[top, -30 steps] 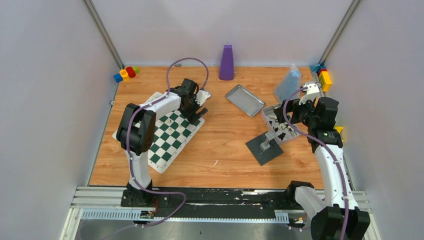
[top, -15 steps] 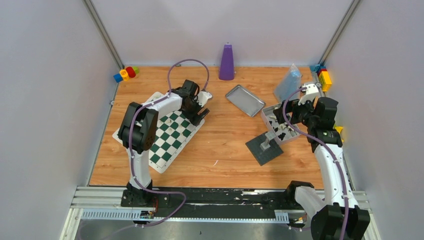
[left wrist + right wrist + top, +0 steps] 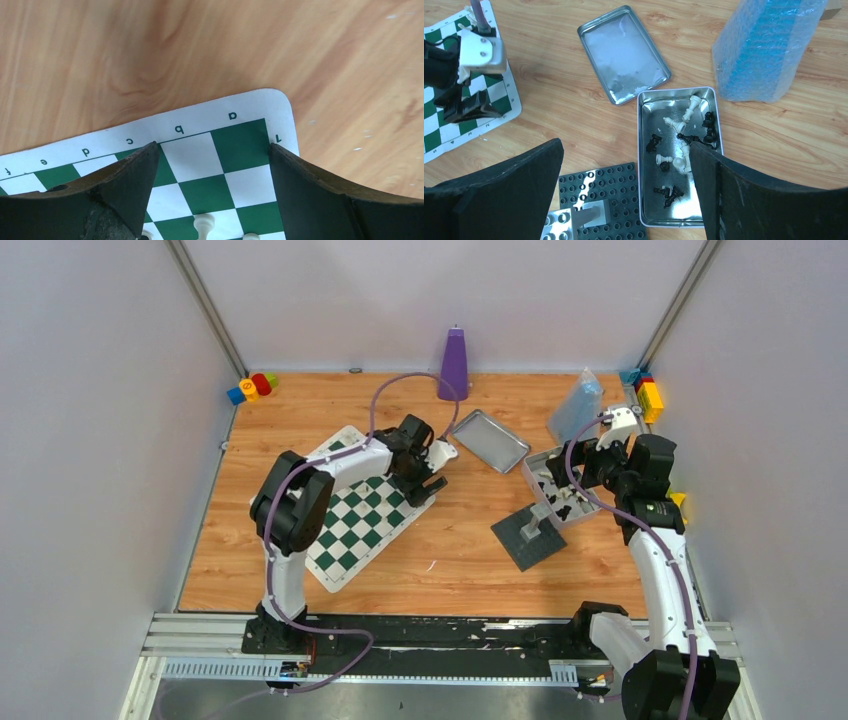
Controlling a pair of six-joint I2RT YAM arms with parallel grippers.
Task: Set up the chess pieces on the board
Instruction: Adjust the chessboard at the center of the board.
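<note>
The green and white board [image 3: 358,532] lies left of centre on the wooden table. My left gripper [image 3: 428,480] is open over the board's right corner. In the left wrist view the gripper [image 3: 214,145] straddles the corner squares by the letters a and b on the board [image 3: 235,145], and two cream chess pieces [image 3: 204,224] stand at the bottom edge. My right gripper [image 3: 568,472] is open and empty above an open tin [image 3: 650,200]. In the tin lie several black and cream chess pieces [image 3: 674,162]. The right gripper [image 3: 625,145] holds nothing.
A dark grey studded baseplate [image 3: 616,197] with a grey block lies beside the tin. A silver tray [image 3: 489,440], a purple cone [image 3: 453,365] and a blue bubble-wrap bag [image 3: 576,408] stand behind. Coloured blocks [image 3: 251,387] sit in the far corners.
My left arm has swung to the right and the board has slid and turned to the right with it. The right arm has not moved.
</note>
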